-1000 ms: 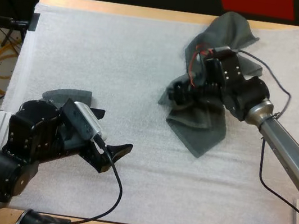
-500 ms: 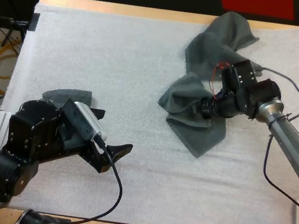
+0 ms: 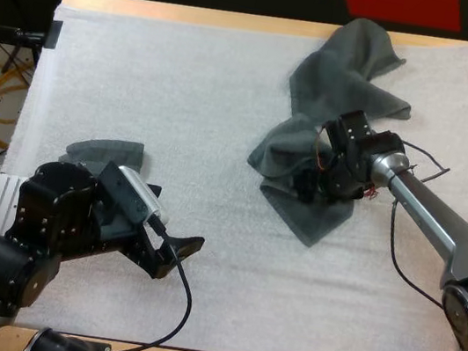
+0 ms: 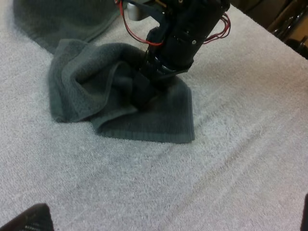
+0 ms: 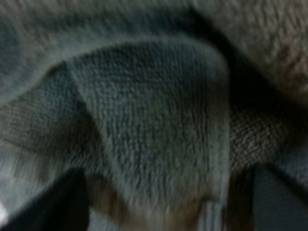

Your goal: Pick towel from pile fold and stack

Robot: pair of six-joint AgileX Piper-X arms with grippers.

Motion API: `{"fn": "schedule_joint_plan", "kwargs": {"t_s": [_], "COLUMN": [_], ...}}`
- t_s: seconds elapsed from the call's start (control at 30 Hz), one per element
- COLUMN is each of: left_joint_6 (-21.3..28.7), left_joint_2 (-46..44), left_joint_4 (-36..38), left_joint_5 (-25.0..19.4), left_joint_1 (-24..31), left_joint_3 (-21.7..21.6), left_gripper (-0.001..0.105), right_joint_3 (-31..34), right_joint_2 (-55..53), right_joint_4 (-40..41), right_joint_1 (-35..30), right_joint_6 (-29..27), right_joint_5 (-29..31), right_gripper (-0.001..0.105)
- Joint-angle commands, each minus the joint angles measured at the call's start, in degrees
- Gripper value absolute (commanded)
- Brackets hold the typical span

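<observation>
Crumpled towel (image 3: 342, 86) lying far right on mat (image 3: 185, 88). Right gripper (image 3: 308, 185) sunk into its near folds, fingers (image 5: 53, 207) spread astride a ridge. Left gripper (image 3: 176, 216) near left, fingers apart, holding nothing; folded towel (image 3: 106, 152) just left.

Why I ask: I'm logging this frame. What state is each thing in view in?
crumpled towel: bunched up, unfolded, on the mat.
second towel: lying flat, partly hidden.
left pincer: open, empty.
right pincer: open, down in the crumpled towel.
</observation>
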Motion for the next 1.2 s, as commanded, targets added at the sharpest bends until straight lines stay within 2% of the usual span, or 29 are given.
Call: {"fn": "schedule_joint_plan", "kwargs": {"t_s": [0.0,0.03,0.1,0.2,0.33,0.57,0.63,0.8,0.9,1.03,1.17], "left_joint_6": [-0.22,-0.22,-0.22,-0.22,-0.22,-0.22,-0.22,-0.22,-0.22,-0.22,-0.22], "left_joint_2": [-0.1,-0.1,-0.1,-0.1,-0.1,-0.1,-0.1,-0.1,-0.1,-0.1,-0.1], "left_joint_4": [0.15,0.15,0.15,0.15,0.15,0.15,0.15,0.15,0.15,0.15,0.15], "left_joint_5": [0.45,0.45,0.45,0.45,0.45,0.45,0.45,0.45,0.45,0.45,0.45], "left_joint_1": [-0.3,-0.3,-0.3,-0.3,-0.3,-0.3,-0.3,-0.3,-0.3,-0.3,-0.3], "left_joint_3": [0.22,0.22,0.22,0.22,0.22,0.22,0.22,0.22,0.22,0.22,0.22], "left_gripper": [0.104,0.104,0.104,0.104,0.104,0.104,0.104,0.104,0.104,0.104,0.104], "right_joint_3": [-0.1,-0.1,-0.1,-0.1,-0.1,-0.1,-0.1,-0.26,-0.66,-2.56,-6.48], "right_joint_2": [0.22,0.23,0.23,0.23,-0.84,-9.29,-12.9,-24.12,-30.0,-36.14,-41.55], "right_joint_4": [0.02,0.02,0.02,0.02,0.02,-1.32,-0.94,-0.93,-0.93,-0.93,-0.93], "right_joint_1": [-0.1,-0.1,-0.1,-0.1,-0.1,-0.1,-0.1,-0.72,-2.33,-4.94,-6.68], "right_joint_6": [0.21,0.21,0.21,0.21,0.21,-4.7,-6.86,-15.06,-19.75,-26.59,-31.86], "right_joint_5": [-0.93,-0.93,-0.93,-0.82,-0.34,6.7,10.91,26.66,34.04,39.58,39.96], "right_gripper": [0.05,0.047,0.031,0.014,0.001,0.0,0.0,0.0,0.0,0.0,0.0]}}
